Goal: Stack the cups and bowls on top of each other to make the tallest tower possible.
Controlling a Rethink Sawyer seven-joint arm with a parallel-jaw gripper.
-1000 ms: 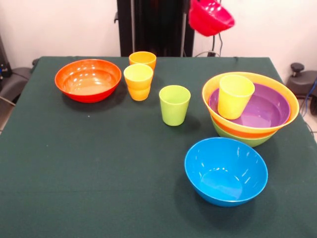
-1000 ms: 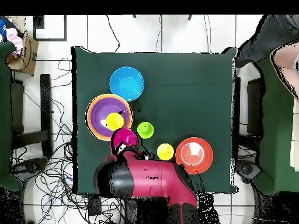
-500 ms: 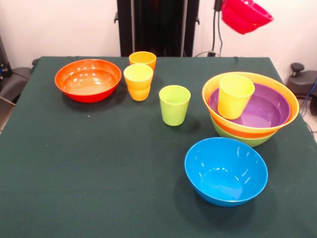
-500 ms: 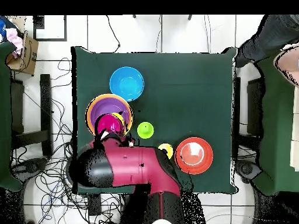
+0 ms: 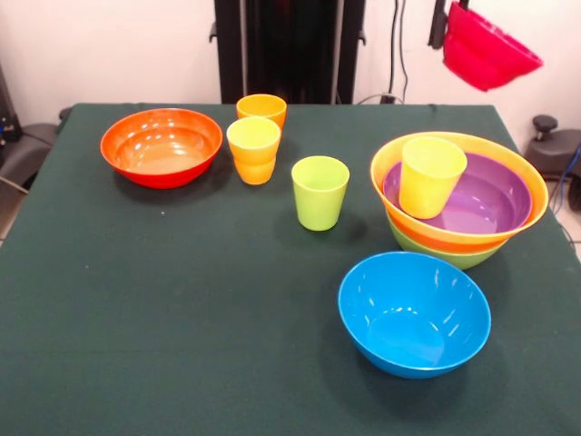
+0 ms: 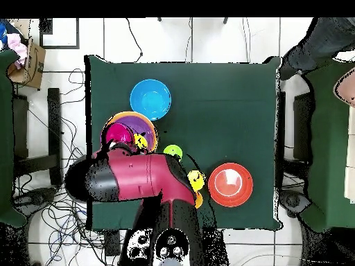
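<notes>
— Spotted the small magenta bowl [image 5: 490, 56] where?

— Up in the air, tilted, pinched at the rim by the gripper [image 5: 443, 29]. Saw the tower [image 5: 454, 238] of nested bowls below the fingers, with a yellow cup [image 5: 430, 177] standing inside.

— Judged its handling how?

— Reckoned it light, stiff and glossy, so probably slippery. Favoured that same rim hold, with the thin wall trapped between the fingers. Feared a swing or slip from so tilted a grasp.
</notes>
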